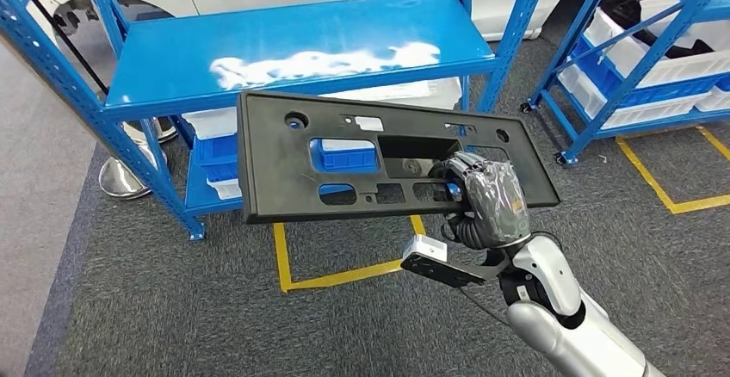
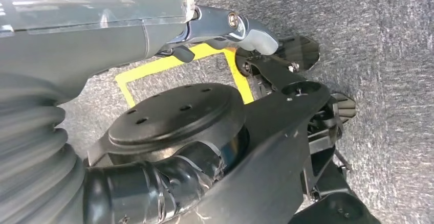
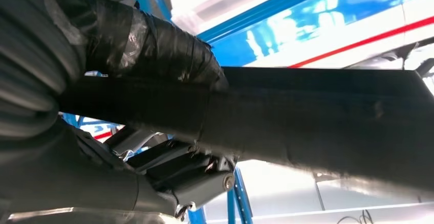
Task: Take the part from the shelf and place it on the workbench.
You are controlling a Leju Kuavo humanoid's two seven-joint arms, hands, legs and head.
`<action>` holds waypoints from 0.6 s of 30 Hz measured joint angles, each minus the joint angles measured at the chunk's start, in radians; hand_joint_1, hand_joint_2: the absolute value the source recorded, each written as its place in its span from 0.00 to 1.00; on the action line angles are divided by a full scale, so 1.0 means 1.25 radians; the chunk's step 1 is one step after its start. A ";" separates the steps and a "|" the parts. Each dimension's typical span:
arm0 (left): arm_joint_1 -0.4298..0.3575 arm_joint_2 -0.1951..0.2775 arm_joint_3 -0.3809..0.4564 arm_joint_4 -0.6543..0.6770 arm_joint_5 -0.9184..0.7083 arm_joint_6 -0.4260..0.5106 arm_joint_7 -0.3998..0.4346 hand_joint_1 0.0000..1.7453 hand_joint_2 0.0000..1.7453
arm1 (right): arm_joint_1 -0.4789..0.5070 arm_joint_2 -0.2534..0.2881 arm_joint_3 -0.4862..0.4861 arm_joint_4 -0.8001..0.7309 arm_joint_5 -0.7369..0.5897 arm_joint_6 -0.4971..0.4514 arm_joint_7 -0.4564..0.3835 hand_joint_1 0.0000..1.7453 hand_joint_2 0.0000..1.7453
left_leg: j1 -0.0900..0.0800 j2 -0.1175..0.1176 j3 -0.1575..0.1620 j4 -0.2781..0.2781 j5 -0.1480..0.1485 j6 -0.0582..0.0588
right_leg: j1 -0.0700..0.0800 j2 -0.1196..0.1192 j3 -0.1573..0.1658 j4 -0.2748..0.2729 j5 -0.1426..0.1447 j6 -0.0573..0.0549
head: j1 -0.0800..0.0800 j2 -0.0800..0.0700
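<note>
Blue shelf (image 1: 293,50) at 11–12 o'clock in head view, top deck bare w/ glare. Black plastic part (image 1: 284,166) held mid-air at centre, in front of shelf, above grey carpet w/ yellow tape (image 1: 344,274). R hand (image 1: 486,200) at 4 o'clock grips part's right end, thumb over its edge (image 3: 153,45). L hand (image 2: 153,183): can't tell its state.

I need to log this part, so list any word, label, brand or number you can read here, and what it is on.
No text can be read in these pictures.
White sticker on the black plate held by the right hand: too small to read.
Blue shelf, white bins: no readable markings.
</note>
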 joint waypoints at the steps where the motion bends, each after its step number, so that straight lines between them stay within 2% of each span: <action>1: 0.001 -0.001 0.000 0.000 0.000 -0.001 -0.003 0.00 1.00 | 0.000 -0.001 -0.002 0.000 0.000 0.001 0.000 1.00 1.00 | 0.003 0.004 -0.005 -0.004 0.009 0.007 | 0.000 0.002 -0.008 0.014 -0.014 0.004 | 0.000 0.000; 2: 0.001 -0.001 0.000 0.000 0.000 -0.002 -0.005 0.00 1.00 | 0.001 -0.002 -0.004 0.000 0.000 0.001 0.000 1.00 1.00 | 0.005 0.009 -0.012 -0.008 0.018 0.013 | 0.000 0.004 -0.021 0.044 -0.040 0.007 | 0.001 0.000; 4: 0.001 -0.001 0.000 0.000 0.000 -0.003 -0.006 0.00 1.00 | 0.003 -0.002 -0.007 0.000 -0.001 0.002 0.000 1.00 1.00 | 0.002 0.019 -0.029 -0.006 0.030 0.021 | -0.002 0.005 -0.056 0.144 -0.106 0.014 | 0.001 0.000; 5: 0.000 -0.001 0.000 0.000 0.000 -0.004 -0.007 0.00 1.00 | 0.004 -0.002 -0.007 0.000 -0.001 0.003 0.000 1.00 1.00 | 0.000 0.025 -0.038 -0.004 0.034 0.021 | -0.003 0.005 -0.066 0.188 -0.128 0.016 | 0.001 0.000; 6: 0.000 -0.001 0.000 0.000 0.000 -0.004 -0.007 0.00 1.00 | 0.005 -0.002 -0.007 0.000 -0.001 0.003 0.000 1.00 1.00 | -0.001 0.030 -0.046 0.000 0.038 0.020 | -0.004 0.005 -0.064 0.208 -0.136 0.018 | 0.001 0.000; 7: 0.000 -0.001 0.000 0.000 0.000 -0.004 -0.007 0.00 1.00 | 0.006 -0.002 -0.008 0.000 -0.001 0.003 0.000 1.00 1.00 | -0.002 0.036 -0.054 0.004 0.041 0.020 | -0.005 0.004 -0.045 0.195 -0.130 0.018 | 0.001 0.000; 8: 0.000 -0.002 0.000 0.000 0.001 -0.004 -0.008 0.00 1.00 | 0.006 -0.002 -0.009 0.000 -0.001 0.003 0.000 1.00 1.00 | -0.002 0.042 -0.061 0.009 0.043 0.018 | -0.005 0.000 -0.009 0.151 -0.114 0.017 | 0.001 0.000; 10: 0.000 -0.002 0.000 0.000 0.003 -0.004 -0.009 0.00 1.00 | 0.006 -0.002 -0.011 0.000 -0.002 0.003 0.000 1.00 1.00 | -0.004 0.054 -0.070 0.018 0.046 0.015 | -0.001 -0.025 0.065 0.038 -0.089 0.010 | 0.001 0.000; 11: 0.000 -0.002 0.000 0.000 0.005 -0.004 -0.010 0.00 1.00 | 0.006 -0.002 -0.012 0.000 -0.002 0.003 0.000 1.00 1.00 | -0.005 0.059 -0.072 0.021 0.047 0.012 | 0.002 -0.035 0.086 0.003 -0.083 0.005 | 0.001 0.000; 12: 0.000 -0.002 0.000 0.000 0.005 -0.003 -0.011 0.00 1.00 | 0.006 -0.003 -0.013 -0.001 -0.003 0.003 0.000 1.00 1.00 | -0.006 0.064 -0.073 0.023 0.049 0.008 | 0.005 -0.040 0.091 -0.011 -0.083 -0.001 | 0.001 0.000; 14: 0.000 -0.002 0.000 0.000 0.005 -0.003 -0.012 0.00 1.00 | 0.006 -0.003 -0.014 -0.001 -0.003 0.004 0.000 1.00 1.00 | -0.006 0.073 -0.073 0.021 0.054 -0.002 | 0.007 -0.027 0.085 -0.011 -0.073 -0.013 | 0.001 0.000; 15: -0.001 -0.002 0.000 0.000 0.005 -0.003 -0.012 0.00 1.00 | 0.006 -0.003 -0.014 -0.001 -0.004 0.004 0.000 1.00 1.00 | -0.005 0.069 -0.075 0.024 0.051 -0.007 | 0.005 -0.021 0.082 -0.015 -0.067 -0.018 | 0.001 0.000; 16: 0.000 -0.002 0.000 0.000 0.005 -0.003 -0.012 0.00 1.00 | 0.006 -0.003 -0.015 -0.001 -0.004 0.005 0.000 1.00 1.00 | -0.004 0.055 -0.081 0.036 0.039 -0.013 | 0.002 -0.015 0.078 -0.018 -0.059 -0.024 | 0.001 0.000; 18: 0.001 -0.001 0.000 0.000 0.006 -0.003 -0.012 0.00 1.00 | 0.005 -0.003 -0.016 -0.001 -0.005 0.007 0.000 1.00 1.00 | -0.001 0.018 -0.109 0.106 -0.015 -0.020 | -0.002 -0.002 0.067 -0.021 -0.047 -0.033 | 0.001 0.000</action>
